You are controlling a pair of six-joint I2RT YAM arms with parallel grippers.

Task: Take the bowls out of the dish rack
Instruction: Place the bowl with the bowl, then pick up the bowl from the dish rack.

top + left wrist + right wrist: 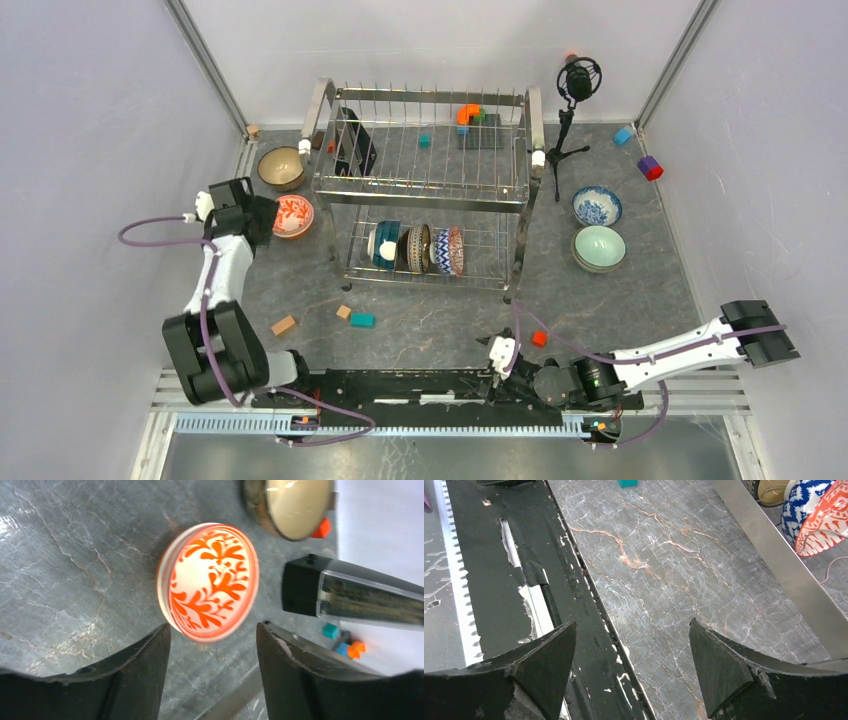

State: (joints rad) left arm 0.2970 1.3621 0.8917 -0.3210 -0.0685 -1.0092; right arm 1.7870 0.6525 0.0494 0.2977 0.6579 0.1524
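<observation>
The steel dish rack (420,190) stands mid-table, with bowls (418,248) set on edge in its lower tier. A red-and-white bowl (293,215) (210,582) sits upright on the table left of the rack. My left gripper (268,216) (212,627) is open just beside it, and its fingers are clear of the rim. A brown-gold bowl (281,167) (295,505) rests behind it. On the right lie a blue-and-white bowl (597,206) and a pale green bowl (599,248). My right gripper (500,352) (631,624) is open and empty at the near edge.
A black microphone stand (570,110) rises right of the rack. Small coloured blocks (362,320) lie on the table in front of the rack, and others lie behind it. The rack's lower rail (774,555) runs ahead of my right gripper.
</observation>
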